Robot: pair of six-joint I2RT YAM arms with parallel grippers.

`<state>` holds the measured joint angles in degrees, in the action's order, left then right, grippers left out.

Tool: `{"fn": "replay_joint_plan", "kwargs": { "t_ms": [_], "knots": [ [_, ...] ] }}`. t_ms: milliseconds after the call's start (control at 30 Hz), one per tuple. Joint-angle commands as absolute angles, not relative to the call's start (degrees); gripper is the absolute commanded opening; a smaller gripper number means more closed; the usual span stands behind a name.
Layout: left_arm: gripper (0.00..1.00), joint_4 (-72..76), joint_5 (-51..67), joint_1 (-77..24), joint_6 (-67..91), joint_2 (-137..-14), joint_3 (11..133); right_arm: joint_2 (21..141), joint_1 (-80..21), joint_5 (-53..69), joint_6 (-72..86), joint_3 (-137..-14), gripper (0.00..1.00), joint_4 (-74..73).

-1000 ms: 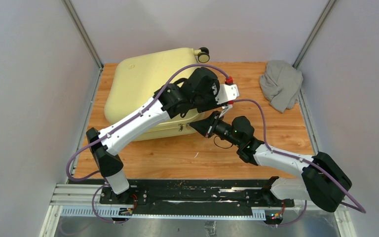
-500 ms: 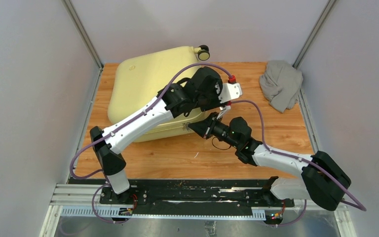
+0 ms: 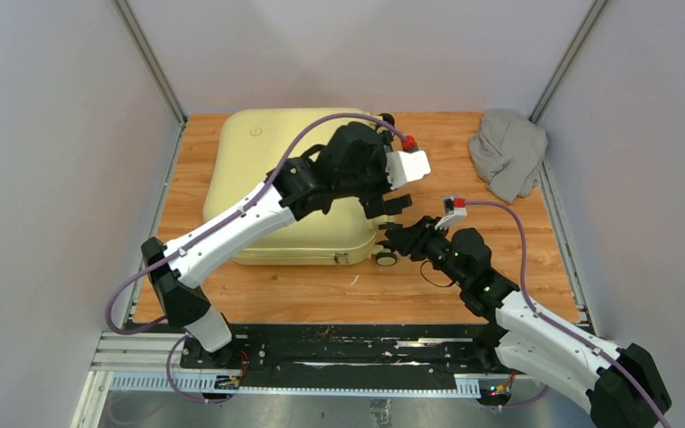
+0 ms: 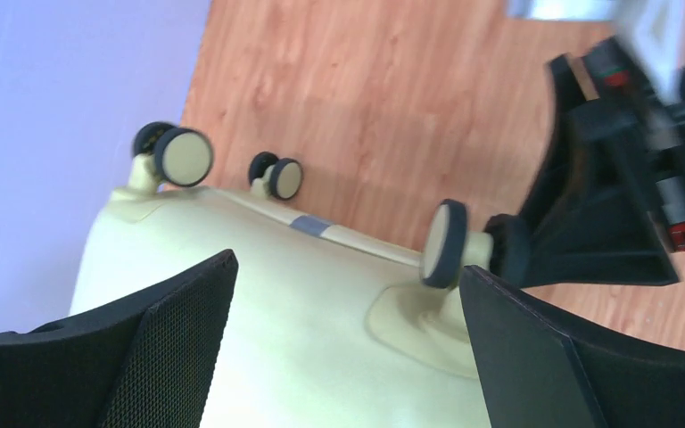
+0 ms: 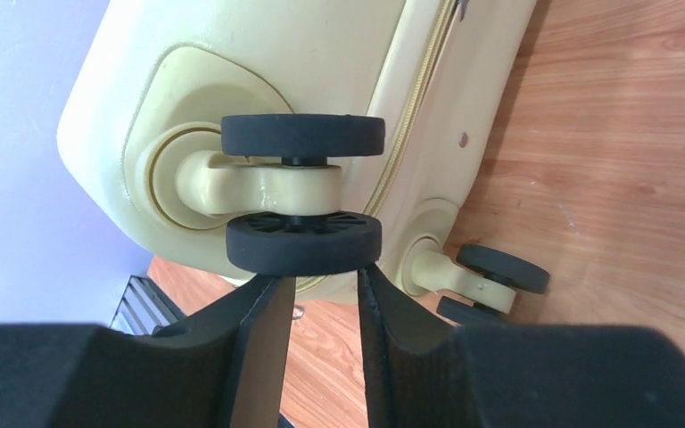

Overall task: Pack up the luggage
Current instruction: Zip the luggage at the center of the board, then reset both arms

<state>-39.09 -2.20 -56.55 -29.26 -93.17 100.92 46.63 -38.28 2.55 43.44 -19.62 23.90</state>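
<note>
Pale yellow hard-shell suitcase (image 3: 268, 169) shut on wooden surface (image 3: 321, 287), left gripper (image 4: 343, 267) released wide above it, right gripper (image 5: 321, 278) slightly parted, empty, tips at black wheel (image 5: 303, 242).

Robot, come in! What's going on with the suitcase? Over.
Left gripper open over the suitcase. Right gripper open, tips at a wheel. Suitcase shut, flat. Grey cloth outside it.

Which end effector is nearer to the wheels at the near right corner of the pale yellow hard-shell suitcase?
Right. The right end effector is at the upper black-and-cream wheel there; the left end effector hangs open over the yellow suitcase.
</note>
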Motion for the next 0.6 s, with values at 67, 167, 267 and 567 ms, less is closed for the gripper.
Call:
{"fn": "replay_joint_plan", "kwargs": {
  "t_ms": [67, 167, 267, 567],
  "knots": [
    [1.00, -43.38, 3.03, -49.99, -27.73, -90.01, 104.23, 42.15, -35.39, -3.46, 41.79, -21.54, 0.38, 17.03],
    [1.00, -47.24, 3.13, -46.52, -26.55, -87.64, 104.60, 42.46, -32.99, -3.69, 40.50, -24.88, 0.41, 10.66],
    [1.00, -49.63, 4.75, -38.39, -23.48, -84.49, 103.91, 42.80, -29.57, -5.21, 36.83, -29.16, 0.48, 3.37],
    [1.00, -46.33, 17.86, 3.32, -20.69, -81.79, 91.71, 44.38, -16.89, -21.16, 28.61, -36.73, 0.71, -11.62]
  ]
}}
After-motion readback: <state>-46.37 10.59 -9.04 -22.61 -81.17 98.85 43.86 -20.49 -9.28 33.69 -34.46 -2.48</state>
